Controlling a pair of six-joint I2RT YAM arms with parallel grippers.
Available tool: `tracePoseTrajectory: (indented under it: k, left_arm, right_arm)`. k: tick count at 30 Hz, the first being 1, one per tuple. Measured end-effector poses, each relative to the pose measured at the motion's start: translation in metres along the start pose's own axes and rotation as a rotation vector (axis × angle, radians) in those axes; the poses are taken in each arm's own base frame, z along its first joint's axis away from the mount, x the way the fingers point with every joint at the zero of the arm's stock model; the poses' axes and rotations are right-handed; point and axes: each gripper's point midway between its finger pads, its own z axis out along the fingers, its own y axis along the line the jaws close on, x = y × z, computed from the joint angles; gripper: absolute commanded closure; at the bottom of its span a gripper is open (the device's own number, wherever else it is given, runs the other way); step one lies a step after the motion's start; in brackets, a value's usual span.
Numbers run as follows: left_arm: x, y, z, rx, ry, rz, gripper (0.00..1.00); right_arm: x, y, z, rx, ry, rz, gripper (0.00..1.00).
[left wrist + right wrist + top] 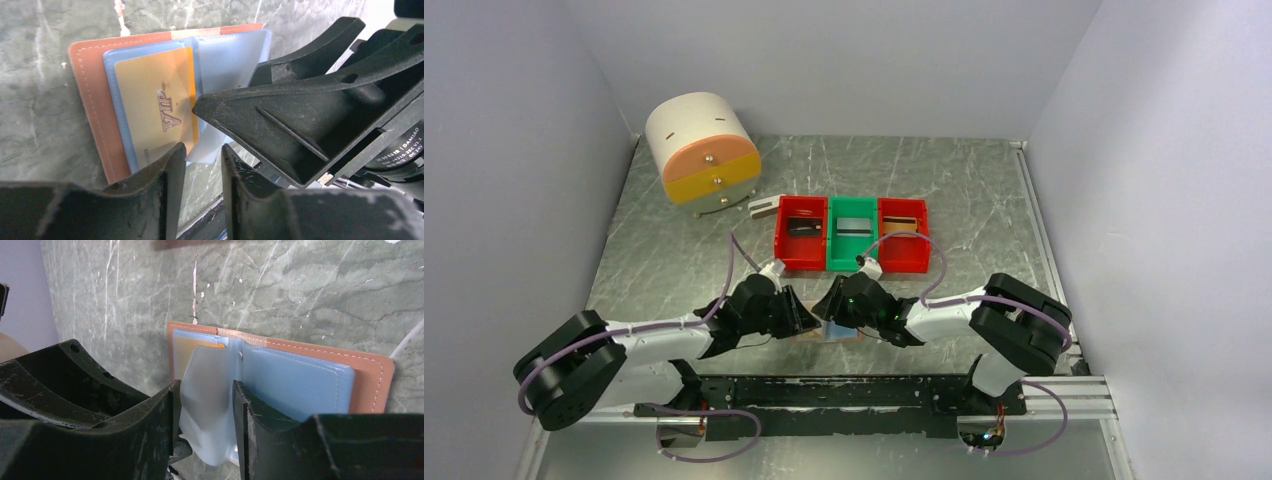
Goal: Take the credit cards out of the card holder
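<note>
**Both grippers at the open card holder, one yellow card in its pocket**

The card holder (pixel 87 90) lies open and flat on the table (pixel 984 190) at the near edge, between the two arms; a yellow card (pixel 150 105) marked VIP sits in a blue pocket on its left half. The left gripper (pixel 202 156) is at the card holder's near edge, just beside that card; its jaws stand a narrow gap apart, with nothing seen clamped between them. The right gripper (pixel 205 387) reaches over the right half; its jaws are about half closed on a clear leaf (pixel 209 412), which stands up from the fold, bowed and touching both fingers.

Farther back three bins stand in a row; a black card (pixel 805 229) lies in the left red bin (pixel 801 261); a grey card (pixel 854 227) lies in the green bin (pixel 853 263); a brown card (pixel 903 226) lies in the right red bin (pixel 904 263).
</note>
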Motion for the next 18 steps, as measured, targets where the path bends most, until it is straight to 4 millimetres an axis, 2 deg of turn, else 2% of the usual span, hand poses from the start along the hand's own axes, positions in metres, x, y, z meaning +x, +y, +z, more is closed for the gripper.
tracePoseTrajectory:
  k: [3,11,18]
  left_arm:
    - [0.003,-0.003,0.001,0.021,0.017,0.013,0.68]
    - [0.004,-0.011,0.002,0.055,0.036,0.066,0.66]
    - [0.005,-0.024,0.012,0.086,0.088,0.115,0.64]
  right_arm:
    - [0.0,0.001,0.0,-0.003,0.001,-0.001,0.49]
    - [-0.002,0.001,-0.014,0.007,0.016,-0.056,0.34]
    - [-0.02,-0.004,-0.034,0.079,-0.042,-0.088,0.31]
